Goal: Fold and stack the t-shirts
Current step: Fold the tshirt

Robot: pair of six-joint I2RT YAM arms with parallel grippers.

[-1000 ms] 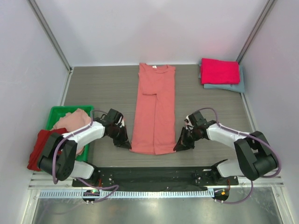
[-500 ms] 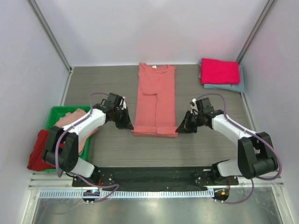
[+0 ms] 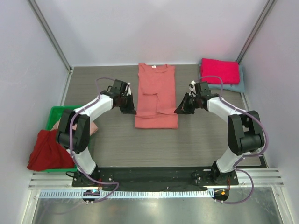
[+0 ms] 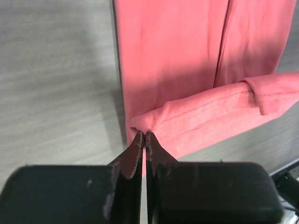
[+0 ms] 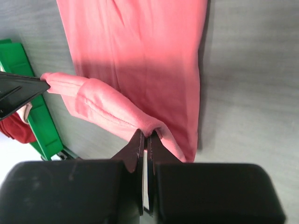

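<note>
A salmon-coral t-shirt (image 3: 156, 88) lies lengthwise in the middle of the table, its sides folded in and its neck at the far end. My left gripper (image 3: 133, 111) is shut on the hem's left corner (image 4: 142, 128). My right gripper (image 3: 178, 110) is shut on the hem's right corner (image 5: 154, 129). Both hold the hem lifted and doubled back over the shirt's lower part. A folded magenta shirt (image 3: 219, 71) lies on a folded grey-blue one (image 3: 231, 87) at the far right. A pale pink shirt (image 3: 91, 128) and a dark red one (image 3: 46, 150) sit at the green bin.
The green plastic bin (image 3: 58, 114) stands at the left, near the left arm's base; it also shows in the right wrist view (image 5: 35, 112). Metal frame posts (image 3: 50, 35) rise at the far corners. Grey table (image 3: 210, 135) surrounds the shirt.
Both grippers have carried the shirt's hem from the near end toward the far end, folding the lower part up over the shirt. The shirt now looks shorter.
</note>
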